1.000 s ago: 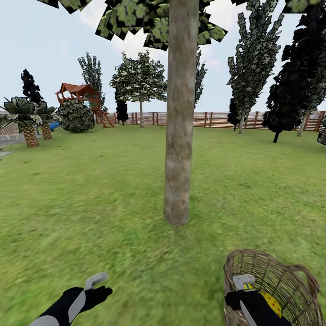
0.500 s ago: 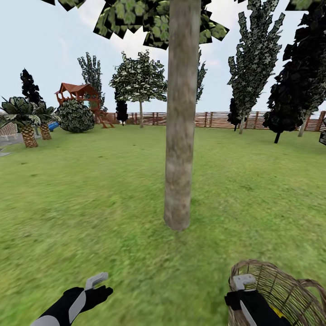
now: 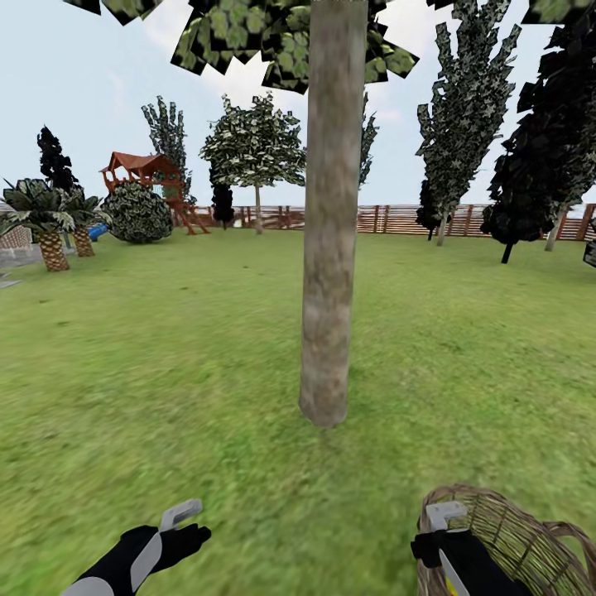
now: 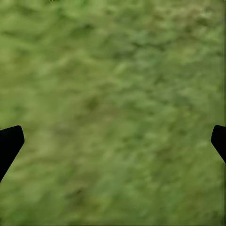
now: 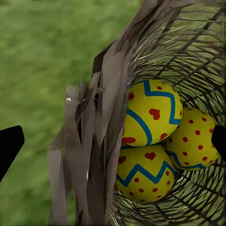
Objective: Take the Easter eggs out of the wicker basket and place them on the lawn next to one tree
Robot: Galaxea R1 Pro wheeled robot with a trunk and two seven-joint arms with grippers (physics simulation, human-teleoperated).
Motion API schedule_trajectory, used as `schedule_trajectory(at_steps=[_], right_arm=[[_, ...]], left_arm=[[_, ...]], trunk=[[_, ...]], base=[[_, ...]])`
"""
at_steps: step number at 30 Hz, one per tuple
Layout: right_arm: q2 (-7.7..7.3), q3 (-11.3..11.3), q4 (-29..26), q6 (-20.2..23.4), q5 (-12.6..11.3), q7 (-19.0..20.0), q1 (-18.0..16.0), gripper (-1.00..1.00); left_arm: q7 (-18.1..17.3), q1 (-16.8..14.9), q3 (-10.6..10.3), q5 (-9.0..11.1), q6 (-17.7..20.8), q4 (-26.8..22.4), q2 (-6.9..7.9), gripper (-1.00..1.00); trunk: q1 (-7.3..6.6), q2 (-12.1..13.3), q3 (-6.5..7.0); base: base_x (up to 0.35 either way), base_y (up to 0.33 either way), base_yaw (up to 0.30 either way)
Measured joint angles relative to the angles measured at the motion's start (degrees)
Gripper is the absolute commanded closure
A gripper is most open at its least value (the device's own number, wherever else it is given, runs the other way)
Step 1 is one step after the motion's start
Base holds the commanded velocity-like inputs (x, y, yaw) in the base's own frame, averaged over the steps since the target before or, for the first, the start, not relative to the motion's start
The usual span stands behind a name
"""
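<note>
Three eggs (image 5: 153,141), yellow with red dots and blue zigzags, lie touching in the woven wicker basket (image 3: 513,530); its rim sits between the right gripper's (image 3: 447,517) jaws, open, not gripping it. Left gripper (image 4: 113,141), jaws released, hovers over mottled lawn (image 3: 165,372). Tree (image 3: 331,248), thick mottled trunk, stands near ahead; slatted fence (image 3: 397,218), palms (image 3: 50,219), playhouse (image 3: 149,174) well beyond.

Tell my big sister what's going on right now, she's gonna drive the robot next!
Left end effector: open, holding nothing, above the lawn.
Right end effector: at the wicker basket rim; open, not gripping it.
All three Easter eggs sit inside the basket.
The tree stands just ahead, the basket close by its trunk.
Done: basket reached, near the tree.
Left: lift out each egg and lay it on the grass by that trunk.
</note>
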Motion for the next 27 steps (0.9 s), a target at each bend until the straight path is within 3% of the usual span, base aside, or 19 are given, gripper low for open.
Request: schedule_trajectory(at_steps=[27], right_arm=[[0.05, 0.03, 0.00, 0.08, 0.07, 0.00, 0.00, -1.00]], left_arm=[[0.08, 0.00, 0.01, -0.01, 0.05, 0.18, 0.00, -1.00]], trunk=[[-5.93, 10.83, 4.85]], base=[[0.000, 0.000, 0.000]])
